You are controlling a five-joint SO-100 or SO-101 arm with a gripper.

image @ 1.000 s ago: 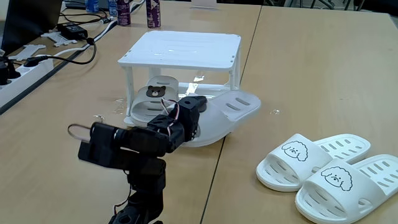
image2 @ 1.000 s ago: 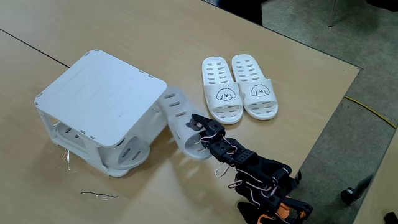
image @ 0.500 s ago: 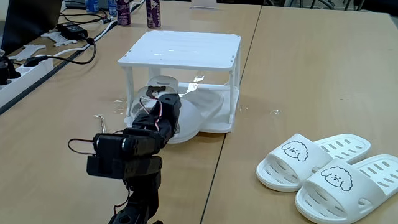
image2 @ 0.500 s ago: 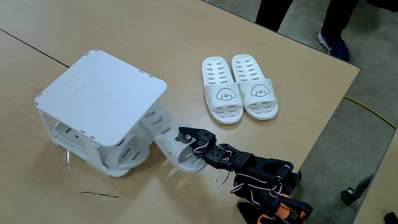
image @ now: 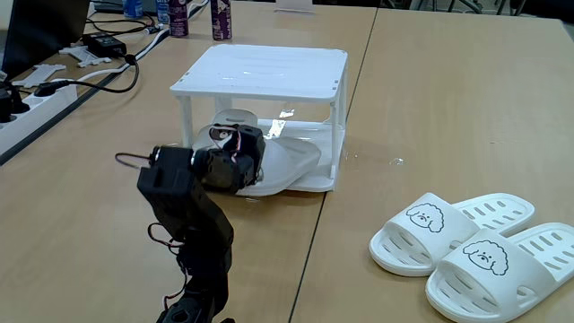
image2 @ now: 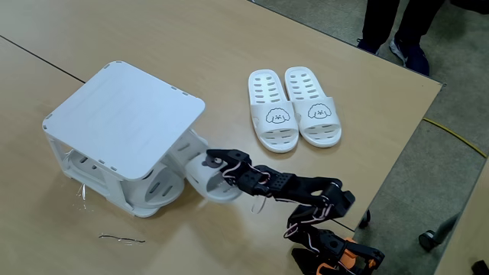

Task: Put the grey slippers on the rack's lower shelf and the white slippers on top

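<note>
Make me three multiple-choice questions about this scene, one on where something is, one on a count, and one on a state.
1. Where are the white slippers?
A. on the table, beside the rack
B. on the rack's top
C. on the lower shelf

2. How many slippers lie on the rack's top?
A. two
B. none
C. one

3. How far in is the grey slipper at the gripper?
A. fully out
B. partly in
C. on top

Answers: 1 A, the pair lies on bare wood; 2 B, the top is bare; 3 B, its near end sticks out of the rack.

Glossy white plastic rack [image: 260, 70], matt wood-grain table [image: 448, 117]
</note>
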